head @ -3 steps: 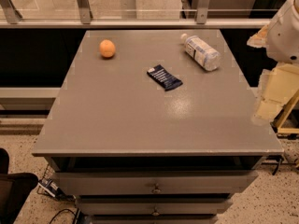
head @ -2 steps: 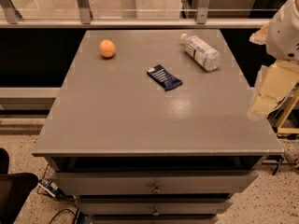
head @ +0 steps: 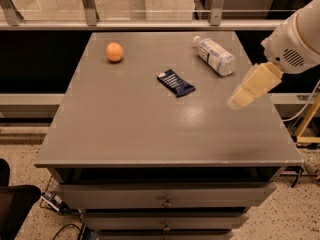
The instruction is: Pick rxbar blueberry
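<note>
The rxbar blueberry (head: pixel 175 82) is a small flat dark navy bar with white print. It lies flat near the middle of the grey table (head: pixel 130 129), turned at an angle. My gripper (head: pixel 240 100) hangs on the white arm that comes in from the right. It is above the table's right side, to the right of the bar and a little nearer the front, well apart from it. It holds nothing that I can see.
A clear plastic bottle (head: pixel 215 55) with a white label lies on its side at the back right. An orange fruit (head: pixel 114 52) sits at the back left. A railing runs behind the table. Drawers are below its front edge.
My arm has swung leftward, and the gripper has moved from the table's right edge to over its right side. The bar, bottle and orange have not moved.
</note>
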### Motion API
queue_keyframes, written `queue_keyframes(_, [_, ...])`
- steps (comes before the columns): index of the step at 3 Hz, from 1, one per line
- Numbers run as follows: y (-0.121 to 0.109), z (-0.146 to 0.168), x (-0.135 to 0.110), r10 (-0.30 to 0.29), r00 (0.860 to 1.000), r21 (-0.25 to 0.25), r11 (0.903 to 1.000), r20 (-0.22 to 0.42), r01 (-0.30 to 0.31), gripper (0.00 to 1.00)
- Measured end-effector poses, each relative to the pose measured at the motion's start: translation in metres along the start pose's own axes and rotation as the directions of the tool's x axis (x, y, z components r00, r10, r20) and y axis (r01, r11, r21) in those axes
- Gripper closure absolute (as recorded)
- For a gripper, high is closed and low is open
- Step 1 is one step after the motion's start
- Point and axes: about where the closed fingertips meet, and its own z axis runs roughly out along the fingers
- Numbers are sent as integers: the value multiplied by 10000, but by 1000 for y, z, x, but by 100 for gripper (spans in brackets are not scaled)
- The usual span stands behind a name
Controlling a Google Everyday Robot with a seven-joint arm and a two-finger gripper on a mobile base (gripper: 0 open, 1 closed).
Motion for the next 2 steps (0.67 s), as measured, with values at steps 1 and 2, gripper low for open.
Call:
queue_keyframes(1, [-10, 33, -21, 813, 9873, 23, 9966, 1366, -824, 0])
queue_keyframes(2, [-19, 61, -48, 1155, 9535, 92, 9924, 2783, -1229, 0])
